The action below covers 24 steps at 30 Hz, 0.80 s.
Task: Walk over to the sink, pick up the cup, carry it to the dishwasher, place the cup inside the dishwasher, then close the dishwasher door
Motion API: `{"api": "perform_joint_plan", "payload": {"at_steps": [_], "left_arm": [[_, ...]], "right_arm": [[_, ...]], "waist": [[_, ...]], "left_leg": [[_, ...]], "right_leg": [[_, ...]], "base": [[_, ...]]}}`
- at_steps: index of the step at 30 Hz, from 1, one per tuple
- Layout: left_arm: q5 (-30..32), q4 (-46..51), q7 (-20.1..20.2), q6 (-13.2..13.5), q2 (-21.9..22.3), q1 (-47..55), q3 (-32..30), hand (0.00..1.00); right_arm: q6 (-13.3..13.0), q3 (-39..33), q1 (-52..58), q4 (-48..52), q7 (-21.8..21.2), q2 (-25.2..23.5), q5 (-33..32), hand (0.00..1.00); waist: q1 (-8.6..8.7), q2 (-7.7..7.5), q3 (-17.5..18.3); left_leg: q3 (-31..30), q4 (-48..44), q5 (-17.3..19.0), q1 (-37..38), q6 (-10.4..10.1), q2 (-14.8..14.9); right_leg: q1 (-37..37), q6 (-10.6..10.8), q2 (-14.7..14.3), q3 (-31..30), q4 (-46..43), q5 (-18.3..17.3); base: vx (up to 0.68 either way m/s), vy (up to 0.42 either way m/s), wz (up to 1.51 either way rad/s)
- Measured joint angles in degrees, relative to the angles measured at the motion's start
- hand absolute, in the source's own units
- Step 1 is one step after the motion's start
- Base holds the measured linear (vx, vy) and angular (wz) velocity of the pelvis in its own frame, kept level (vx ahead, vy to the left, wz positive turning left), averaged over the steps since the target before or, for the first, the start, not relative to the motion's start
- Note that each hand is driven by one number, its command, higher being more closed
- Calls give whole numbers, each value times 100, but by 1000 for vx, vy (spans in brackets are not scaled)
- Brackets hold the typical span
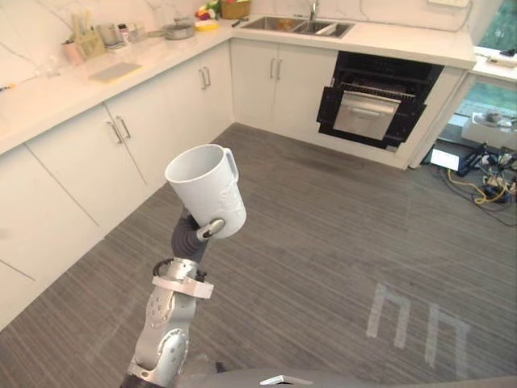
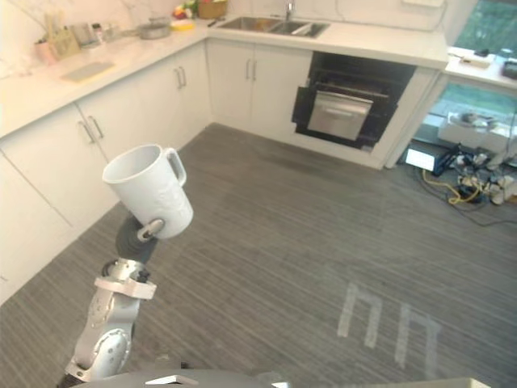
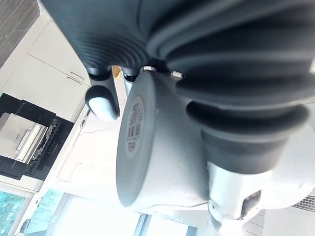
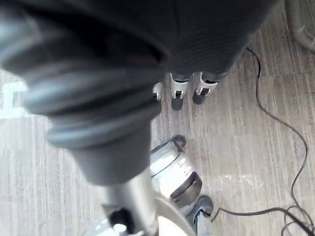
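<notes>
A white cup with a handle is held up over the grey floor, tilted with its mouth toward the left cabinets. My left hand is shut on it from below, the thumb pressed on its lower wall. The left wrist view shows the cup's base with a label, gripped against the dark cover. The dishwasher stands under the back counter with its door partly down. The sink lies in the counter to its left. In the right wrist view my right hand hangs over the floor with relaxed fingers, holding nothing.
White cabinets run along the left and back walls, with kitchenware on the counter. Cables and boxes clutter the floor at the far right. Pale tape marks are on the floor ahead to the right.
</notes>
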<state>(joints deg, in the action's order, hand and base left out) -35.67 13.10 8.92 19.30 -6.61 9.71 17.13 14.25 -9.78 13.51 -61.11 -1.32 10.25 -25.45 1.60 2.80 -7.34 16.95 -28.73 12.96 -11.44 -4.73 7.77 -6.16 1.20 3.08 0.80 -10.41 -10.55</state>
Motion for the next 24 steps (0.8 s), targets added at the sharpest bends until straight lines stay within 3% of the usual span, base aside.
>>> {"api": "perform_joint_plan", "payload": {"at_steps": [3,4,5,7,8,9,10,11,12,13,15,16,17,18,19,20,22,24], "left_arm": [[0,273,131,10,142,253,-183,100],[2,361,133,10,172,343,-242,100],[2,403,129,10,215,395,-337,100],[-3,401,126,7,239,377,-517,100],[-3,400,132,5,222,378,-579,100],[-10,379,140,-24,208,352,-654,100],[-11,375,143,-46,208,344,-660,100],[-4,364,161,-106,195,335,-653,100],[4,380,180,-152,121,340,-607,100],[5,404,188,-162,83,341,-589,100],[50,445,247,-198,17,280,-463,100],[187,465,248,-233,-21,259,-346,100],[311,569,211,-257,-3,244,-198,100],[356,584,184,-258,-18,212,-189,100],[394,563,126,-292,-42,86,-203,100],[397,488,107,-317,-20,-68,-185,100],[394,340,132,-375,-7,-260,-110,100],[368,289,174,-413,-7,-348,41,100]], "right_arm": [[1,11,1,-30,-100,101,112,0],[-1,14,3,-66,-123,131,115,0],[-6,10,14,-69,-121,135,120,0],[-21,5,-24,-75,-120,87,124,0],[-44,-2,-20,-78,-111,41,121,0],[-92,-17,-10,-102,-66,-27,112,0],[-97,-53,-13,-106,-63,-36,108,0],[-116,-143,-26,-105,-68,-86,110,0],[-146,-255,-18,-104,-71,-167,114,0],[-160,-273,14,-113,-69,-201,114,0],[-198,-299,65,-89,-136,-199,117,0],[-240,-300,84,-57,-185,-214,117,0],[-304,-325,163,-42,-237,-182,118,0],[-325,-400,147,-25,-239,-266,116,0],[-404,-509,130,-19,-224,-409,113,0],[-450,-579,166,17,-272,-490,109,0],[-459,-632,333,340,-354,-661,106,0],[-566,-626,583,579,-340,-821,94,0]], "waist": [[-94,45,-29],[-156,59,-42],[-244,41,-43],[-370,-123,-125],[-366,-178,-125],[-336,-255,-88],[-336,-262,-84],[-357,-290,-70],[-352,-374,-47],[-360,-477,-12],[-340,-507,122],[-248,-501,181],[-131,-325,206],[-95,-335,203],[-52,-332,168],[1,-344,103],[57,-287,47],[172,-274,50]], "left_leg": [[-769,1545,-757,-81,-88,-279],[-1058,1739,-1156,-83,-231,-333],[-1242,1578,-1441,-73,-127,-482],[-1221,949,-959,-181,317,-743],[-1189,783,-885,-220,434,-796],[-1061,416,-576,-325,661,-834],[-1007,342,-474,-307,711,-839],[-879,291,-319,-171,842,-870],[-797,295,-170,79,878,-1000],[-746,316,-108,207,875,-1100],[-679,693,-34,477,881,-1348],[-746,1118,-108,854,937,-1540],[-965,1478,-272,1086,1073,-1464],[-1016,1539,-268,1184,1143,-1478],[-1118,1650,-204,1389,1170,-1444],[-1222,1755,-125,1616,1165,-1390],[-1385,1797,77,1908,1120,-1247],[-1590,1660,360,2119,1007,-1082]], "right_leg": [[-175,142,144,-30,75,-128],[-216,197,156,-100,107,-190],[-239,278,205,-240,113,-289],[-317,458,472,-349,4,-476],[-311,486,511,-349,-147,-551],[1,712,625,-325,-973,-740],[189,817,666,-322,-1451,-802],[521,974,736,-314,-2649,-838],[680,1051,853,-245,-3524,-372],[699,1022,965,-132,-3654,-263],[1030,483,1288,42,-4305,400],[1305,234,1407,-1,-4586,1267],[1540,92,1268,27,-4902,1806],[1646,128,1222,13,-5079,1315],[1850,35,1034,156,-5145,367],[2074,-20,815,361,-4846,-170],[2435,23,443,676,-3807,-501],[2649,109,83,484,-2396,-234]], "base": [[163,135,0],[250,223,-18],[308,314,-39],[325,291,-39],[329,233,-20],[278,190,-17],[320,216,-27],[284,167,-29],[323,155,-29],[281,152,-29],[232,153,-12],[114,145,21],[43,117,24],[-112,-2,26],[-170,-93,21],[-238,-135,26],[-399,-119,44],[-418,-51,65]]}}
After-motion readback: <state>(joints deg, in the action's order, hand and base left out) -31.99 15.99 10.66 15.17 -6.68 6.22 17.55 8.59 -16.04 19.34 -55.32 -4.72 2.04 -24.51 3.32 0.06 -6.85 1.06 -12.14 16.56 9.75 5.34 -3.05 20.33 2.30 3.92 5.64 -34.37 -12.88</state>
